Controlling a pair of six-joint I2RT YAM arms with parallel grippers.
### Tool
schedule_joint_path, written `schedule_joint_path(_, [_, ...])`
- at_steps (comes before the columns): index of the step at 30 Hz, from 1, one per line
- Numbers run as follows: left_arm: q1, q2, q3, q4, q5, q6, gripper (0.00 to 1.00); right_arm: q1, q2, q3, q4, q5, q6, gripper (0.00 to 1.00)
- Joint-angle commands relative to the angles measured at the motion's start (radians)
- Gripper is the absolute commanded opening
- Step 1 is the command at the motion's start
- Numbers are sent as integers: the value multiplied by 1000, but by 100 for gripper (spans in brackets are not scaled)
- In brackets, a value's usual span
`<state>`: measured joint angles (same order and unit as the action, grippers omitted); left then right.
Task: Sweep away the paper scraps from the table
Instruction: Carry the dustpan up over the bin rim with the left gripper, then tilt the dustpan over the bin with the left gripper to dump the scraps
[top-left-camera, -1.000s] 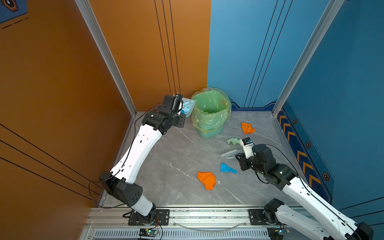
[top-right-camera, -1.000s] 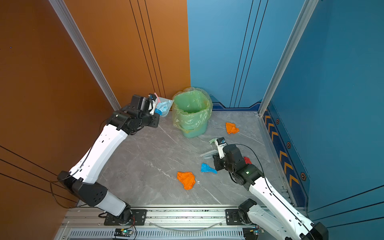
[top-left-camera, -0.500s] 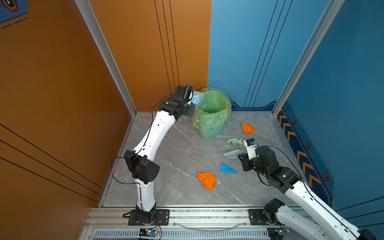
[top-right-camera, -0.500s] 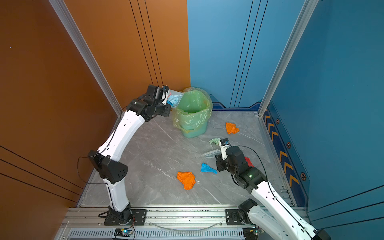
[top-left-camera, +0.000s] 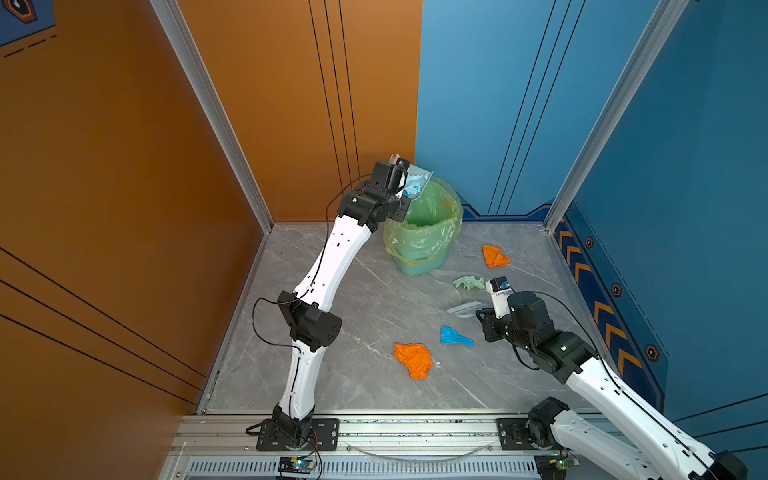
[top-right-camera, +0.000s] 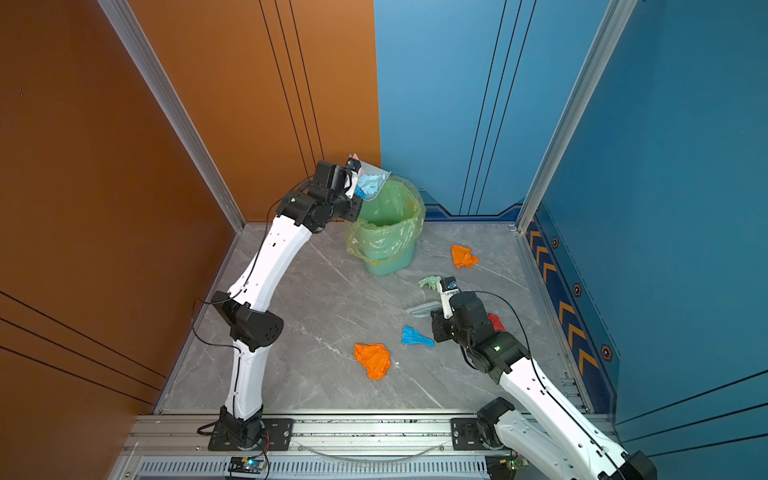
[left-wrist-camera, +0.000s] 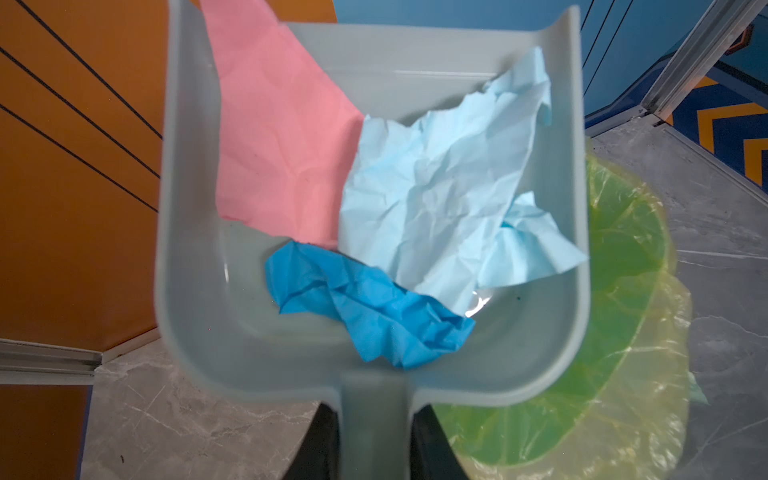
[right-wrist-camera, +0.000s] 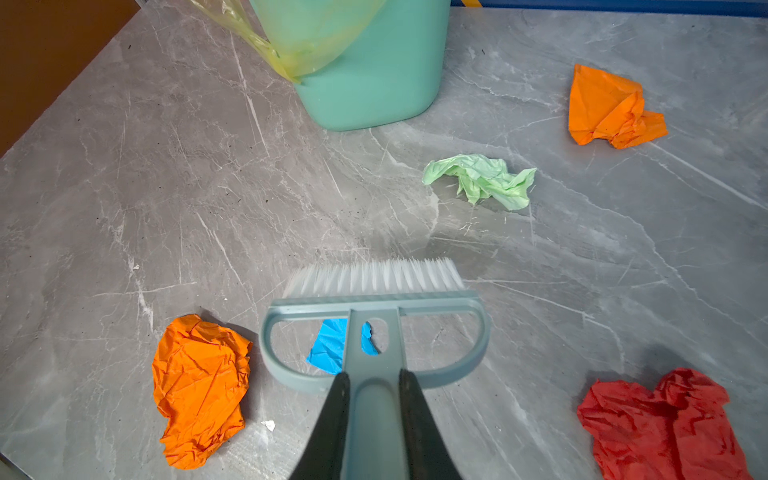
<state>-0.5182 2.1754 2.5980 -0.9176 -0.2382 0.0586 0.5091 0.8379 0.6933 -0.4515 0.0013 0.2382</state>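
One grey, white-veined marble-patterned table is occupied near its far edge by a teal plastic bin lined with translucent green film. A grey plastic dustpan, its handle clamped in the left pincer, is held raised at the bin's rim. A teal white-bristled brush is clamped by its handle in the right pincer. Five crumpled paper scraps are scattered on the table: two orange, one red, one pale green, one bright blue. Three more are carried in the dustpan.

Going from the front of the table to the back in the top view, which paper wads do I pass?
near orange wad → bright blue wad → pale green wad → far orange wad
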Motion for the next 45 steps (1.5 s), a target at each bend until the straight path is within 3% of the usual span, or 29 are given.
schedule_joint_path(1, [-19, 44, 52, -7, -89, 87, 12, -6, -17, -8, 14, -8, 24, 0])
schedule_joint_path(7, [-30, 81, 67, -4, -153, 173, 12, -6, -48, -19, 5, 4, 39, 0])
schedule_joint_path(21, [-97, 139, 102, 3, -378, 505, 14, -7, -46, -24, 8, -4, 56, 0])
schedule_joint_path(23, [-106, 144, 101, 14, -403, 546, 0, -6, -48, -27, 9, -2, 57, 0])
schedule_joint_path(24, [-110, 145, 100, 20, -415, 562, 0, -6, -49, -31, 11, -2, 59, 0])
schedule_joint_path(45, [-130, 157, 83, 67, -509, 701, 0, -4, -81, -57, 12, 6, 74, 0])
